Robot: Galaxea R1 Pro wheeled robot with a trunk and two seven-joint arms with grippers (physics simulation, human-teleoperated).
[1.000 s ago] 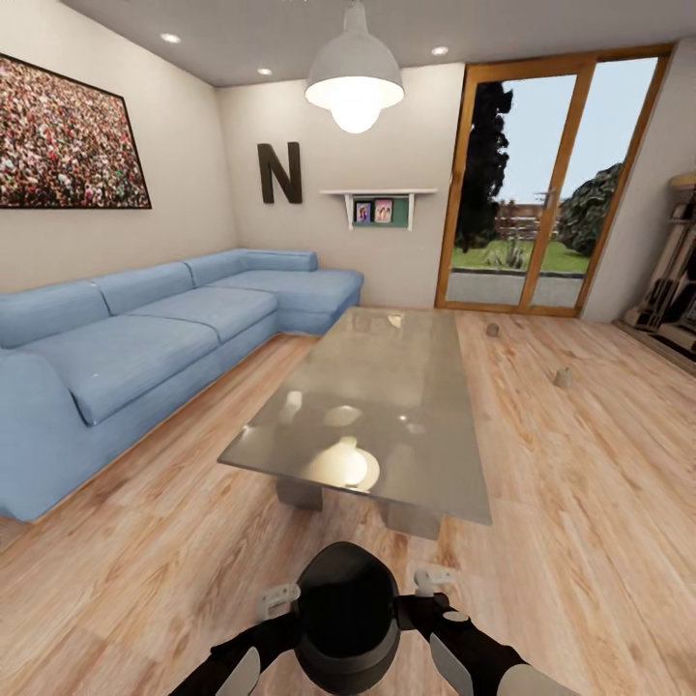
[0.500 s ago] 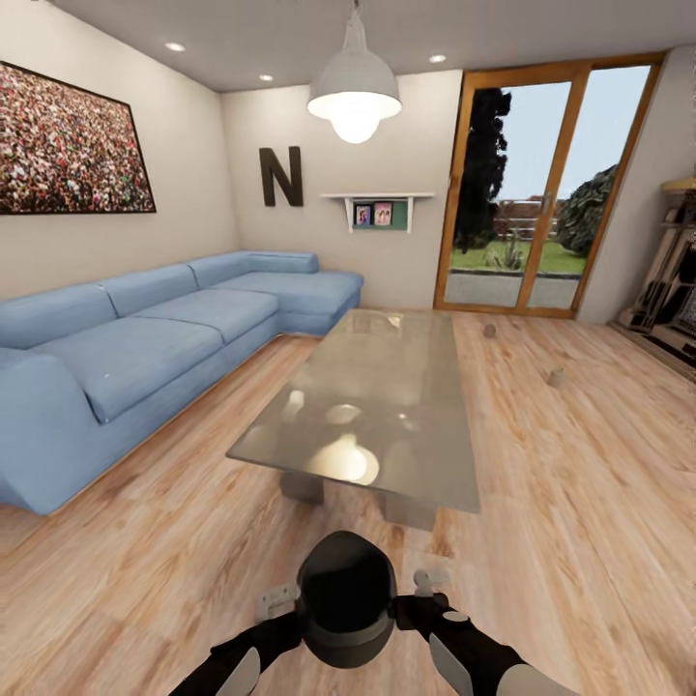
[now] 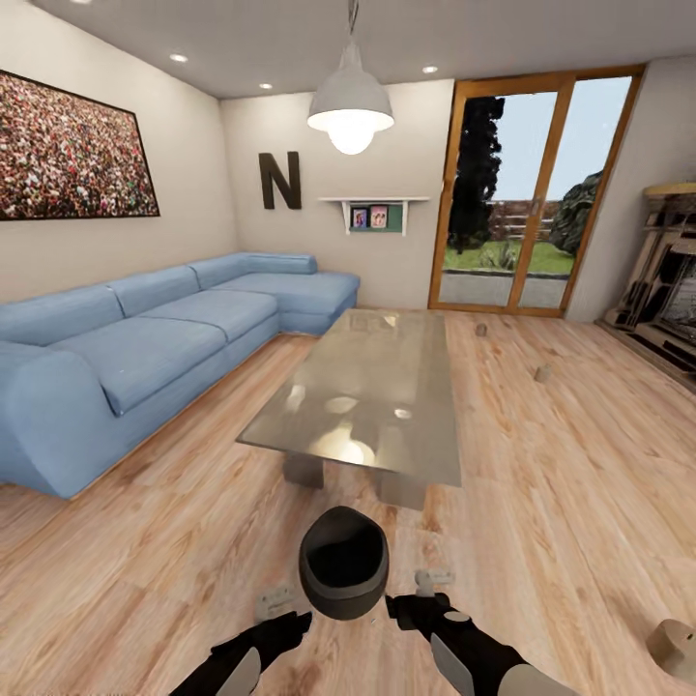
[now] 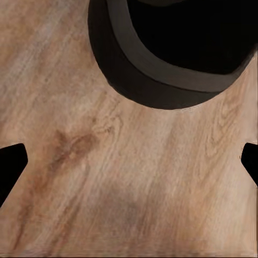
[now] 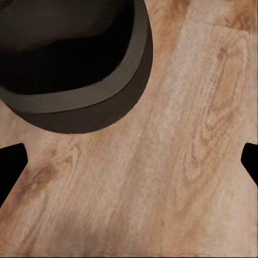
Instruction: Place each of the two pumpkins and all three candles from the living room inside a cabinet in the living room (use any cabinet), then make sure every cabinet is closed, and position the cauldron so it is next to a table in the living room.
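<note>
The glossy black cauldron (image 3: 343,561) stands on the wood floor just in front of the near end of the grey glass table (image 3: 372,387). My left gripper (image 3: 275,601) and right gripper (image 3: 432,580) hang open behind it on either side, touching nothing. The left wrist view has the cauldron's (image 4: 166,54) rim ahead of the open left gripper (image 4: 129,161). The right wrist view has the cauldron (image 5: 70,64) ahead of the open right gripper (image 5: 129,161). Three beige candles lie on the floor: one (image 3: 480,330) far, one (image 3: 542,373) nearer, one (image 3: 674,646) close at the right. A fireplace (image 3: 662,340) lines the right wall. The pumpkins are out of view.
A blue corner sofa (image 3: 145,348) fills the left side. A glass patio door (image 3: 517,193) is in the far wall. A pendant lamp (image 3: 350,101) hangs over the table. Open floor lies to the right of the table.
The view has pulled back from the table. The cauldron, earlier between my two grippers, now stands farther ahead of them on the floor. A third candle has come into view at the near right.
</note>
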